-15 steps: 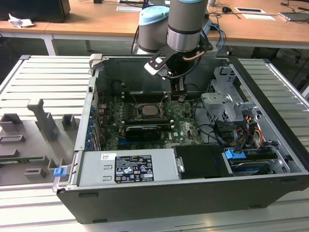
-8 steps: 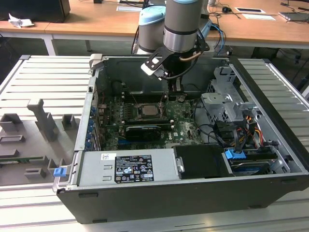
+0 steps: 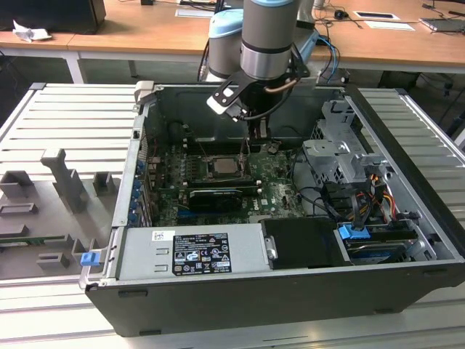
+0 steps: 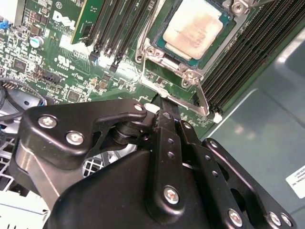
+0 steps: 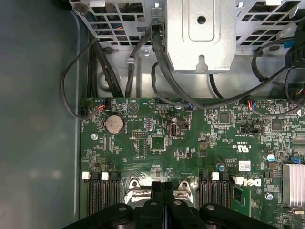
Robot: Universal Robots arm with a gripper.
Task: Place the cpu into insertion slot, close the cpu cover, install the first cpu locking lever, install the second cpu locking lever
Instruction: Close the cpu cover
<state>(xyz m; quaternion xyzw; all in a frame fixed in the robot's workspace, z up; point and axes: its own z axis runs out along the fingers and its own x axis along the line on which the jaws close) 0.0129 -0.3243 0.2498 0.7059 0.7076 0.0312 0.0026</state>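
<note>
Clenched black end effector (image 4: pixel 164 101) hangs at a corner of the insertion slot (image 4: pixel 189 75); the cpu (image 4: pixel 193 26), not yet under the cpu cover (image 4: pixel 155 51), lies straight ahead, a locking lever (image 4: pixel 202 100) just beside.

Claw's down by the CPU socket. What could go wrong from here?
The claw, shut, sits right by a thin locking lever; a slip could gouge small parts on the green board. The cpu face shows bare with the cpu cover open, so a stray tip could scratch it.
</note>
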